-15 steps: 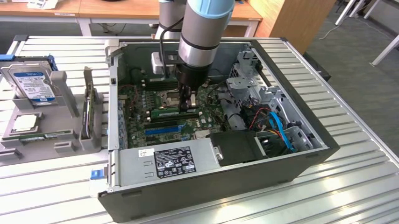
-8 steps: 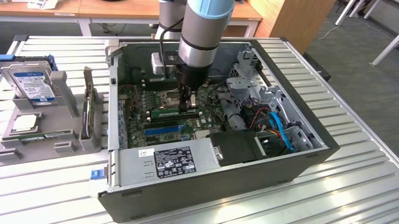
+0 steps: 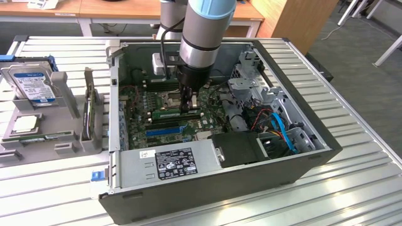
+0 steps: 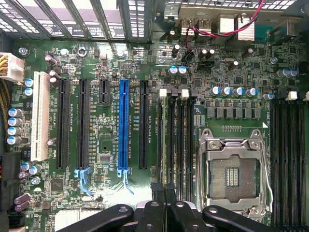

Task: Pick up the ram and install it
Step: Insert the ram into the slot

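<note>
One tool (image 3: 187, 108), pressed together, above ram (image 3: 166, 113); CPU socket (image 4: 232, 171) beside, cables (image 3: 277, 126) near.

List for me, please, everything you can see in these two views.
Table: one, silver, slatted, under everything.
Case: one, dark grey, open, mid-table.
Motherboard: one, green, inside the case.
Ram: one, green, mid-motherboard.
Blue slot: one, blue, on the motherboard.
CPU socket: one, silver, on the motherboard.
Power supply: one, silver, at the case's near edge.
Holder: one, grey, at the exterior view's left.
Hard drive: one, silver with a blue-white label, in the holder.
Arm: one, silver and light blue, reaching into the case.
Gripper: one, black, shut, over the ram.
</note>
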`<control>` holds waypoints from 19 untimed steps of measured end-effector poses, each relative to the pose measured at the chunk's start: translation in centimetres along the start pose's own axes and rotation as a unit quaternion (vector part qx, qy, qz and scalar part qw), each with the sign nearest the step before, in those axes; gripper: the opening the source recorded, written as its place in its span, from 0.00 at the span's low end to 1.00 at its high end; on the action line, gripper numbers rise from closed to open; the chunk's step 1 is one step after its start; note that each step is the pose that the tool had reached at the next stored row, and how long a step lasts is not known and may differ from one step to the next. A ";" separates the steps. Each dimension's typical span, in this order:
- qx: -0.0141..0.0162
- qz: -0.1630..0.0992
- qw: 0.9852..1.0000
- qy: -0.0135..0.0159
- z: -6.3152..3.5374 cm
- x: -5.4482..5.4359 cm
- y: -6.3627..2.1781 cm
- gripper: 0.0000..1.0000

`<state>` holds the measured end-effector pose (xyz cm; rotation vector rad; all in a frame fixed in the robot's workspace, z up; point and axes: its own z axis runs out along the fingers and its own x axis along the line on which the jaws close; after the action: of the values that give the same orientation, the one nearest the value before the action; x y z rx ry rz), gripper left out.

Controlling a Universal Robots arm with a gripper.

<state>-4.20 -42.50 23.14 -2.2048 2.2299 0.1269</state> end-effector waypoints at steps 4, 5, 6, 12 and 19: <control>0.000 0.000 1.000 0.000 0.01 -0.1 0.00 0.11; 0.000 0.000 1.000 0.000 0.01 -0.1 0.00 0.11; 0.000 0.000 1.000 0.000 0.01 -0.1 0.00 0.11; 0.000 0.000 1.000 0.000 0.02 -0.1 -0.03 0.11; 0.000 0.000 1.000 0.000 0.15 0.0 -0.04 0.11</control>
<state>-4.17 -42.45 22.99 -2.2047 2.2298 0.1270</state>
